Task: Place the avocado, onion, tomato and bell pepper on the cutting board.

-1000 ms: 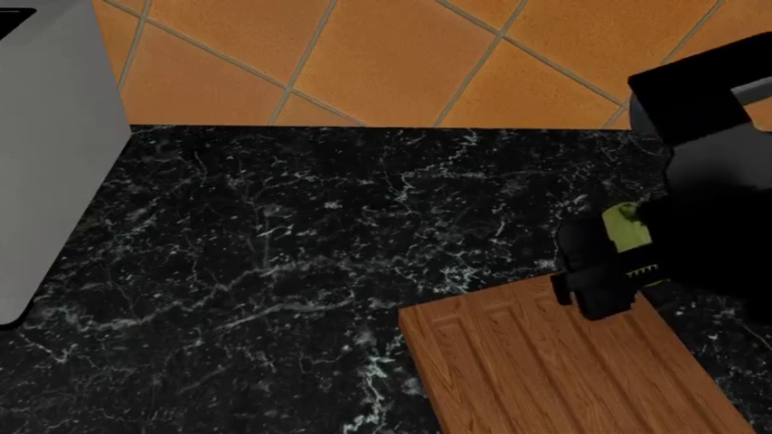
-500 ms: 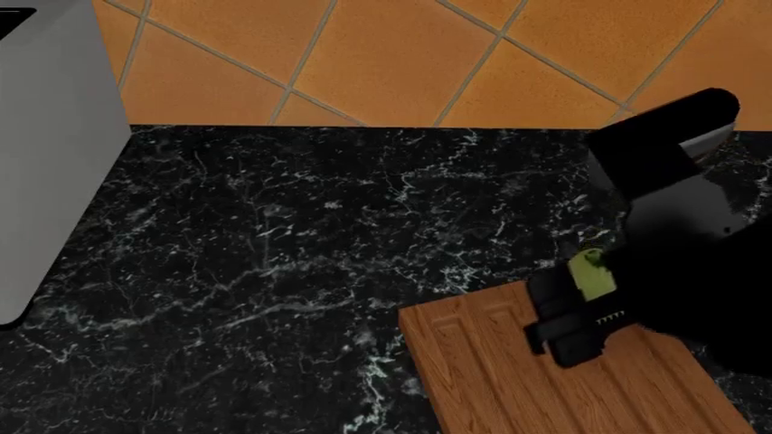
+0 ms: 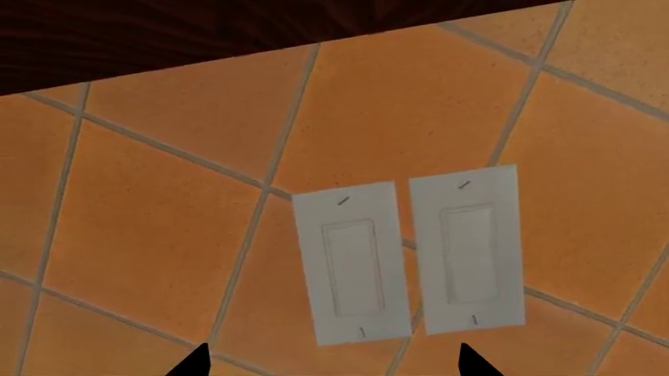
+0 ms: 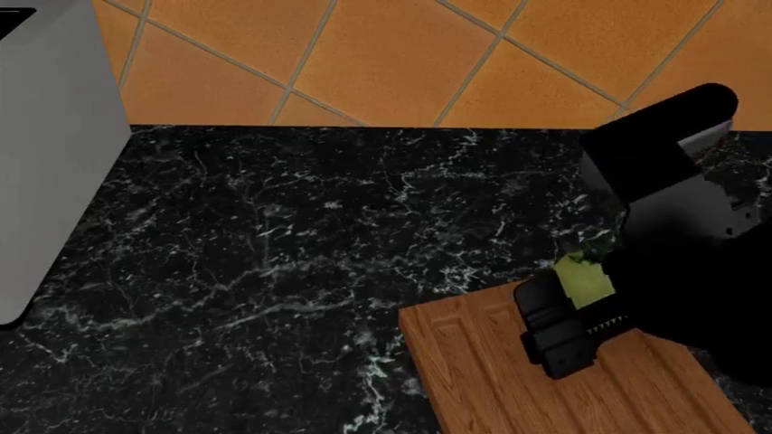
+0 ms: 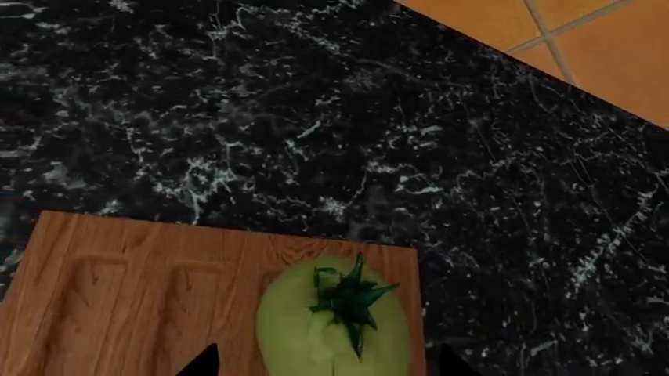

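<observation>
The pale green tomato (image 5: 332, 325), with a dark leafy star on top, sits between the fingertips of my right gripper (image 5: 326, 363), which is open around it. In the head view the tomato (image 4: 584, 277) rests on the far end of the brown grooved cutting board (image 4: 483, 380), between the open fingers of the black right gripper (image 4: 558, 318). The board's far end (image 5: 136, 290) lies just under the tomato. My left gripper (image 3: 329, 365) is open with nothing in it, facing a tiled wall. The avocado, onion and bell pepper are out of view.
Black marble counter (image 4: 302, 244) runs to an orange tiled wall (image 4: 399, 54). A grey appliance (image 4: 49, 154) stands at the left edge. Two white wall switches (image 3: 408, 262) face the left wrist camera, under a dark cabinet edge (image 3: 209, 31).
My right gripper has carried the tomato leftward and nearer, from beside the board's far right corner onto its far end. The board has not moved.
</observation>
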Controlling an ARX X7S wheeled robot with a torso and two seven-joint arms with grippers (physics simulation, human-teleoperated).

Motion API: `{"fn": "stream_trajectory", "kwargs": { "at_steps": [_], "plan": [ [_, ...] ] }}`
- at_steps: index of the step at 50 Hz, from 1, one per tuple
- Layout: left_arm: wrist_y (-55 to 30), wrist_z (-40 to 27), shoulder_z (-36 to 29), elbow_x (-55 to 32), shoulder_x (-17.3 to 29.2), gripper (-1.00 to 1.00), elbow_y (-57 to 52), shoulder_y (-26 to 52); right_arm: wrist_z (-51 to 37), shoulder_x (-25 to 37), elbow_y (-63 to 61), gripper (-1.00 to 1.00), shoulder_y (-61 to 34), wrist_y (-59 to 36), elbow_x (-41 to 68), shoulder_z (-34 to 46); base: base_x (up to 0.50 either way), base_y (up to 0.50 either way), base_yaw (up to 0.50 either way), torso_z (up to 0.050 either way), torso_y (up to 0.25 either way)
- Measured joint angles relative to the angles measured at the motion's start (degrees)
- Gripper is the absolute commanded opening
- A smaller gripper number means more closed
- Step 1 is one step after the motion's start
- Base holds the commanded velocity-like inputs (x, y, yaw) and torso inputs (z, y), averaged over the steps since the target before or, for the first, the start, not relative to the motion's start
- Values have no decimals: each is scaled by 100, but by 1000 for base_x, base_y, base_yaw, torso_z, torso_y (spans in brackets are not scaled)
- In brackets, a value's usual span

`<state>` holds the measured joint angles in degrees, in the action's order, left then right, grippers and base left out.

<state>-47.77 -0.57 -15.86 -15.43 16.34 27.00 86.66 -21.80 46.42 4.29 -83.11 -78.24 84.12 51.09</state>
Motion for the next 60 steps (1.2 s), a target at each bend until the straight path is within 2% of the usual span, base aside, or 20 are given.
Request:
{"fn": "stream_trajectory", "kwargs": {
  "at_steps": [15,29,60],
  "plan": [
    [-99,-21,-10,-36,23,100,-115,27,-1034,157,-522,100,-558,-518,1145,-175,0,0,0,0,0],
    [-172,-22,-41,-67,40,100,-238,30,-1932,-149,-952,100,-1320,-707,2464,67,0,0,0,0,0],
    [-204,-9,-85,-127,50,100,-311,77,-1806,-1418,-1518,100,-1768,-429,3426,541,0,0,0,0,0]
  ]
}}
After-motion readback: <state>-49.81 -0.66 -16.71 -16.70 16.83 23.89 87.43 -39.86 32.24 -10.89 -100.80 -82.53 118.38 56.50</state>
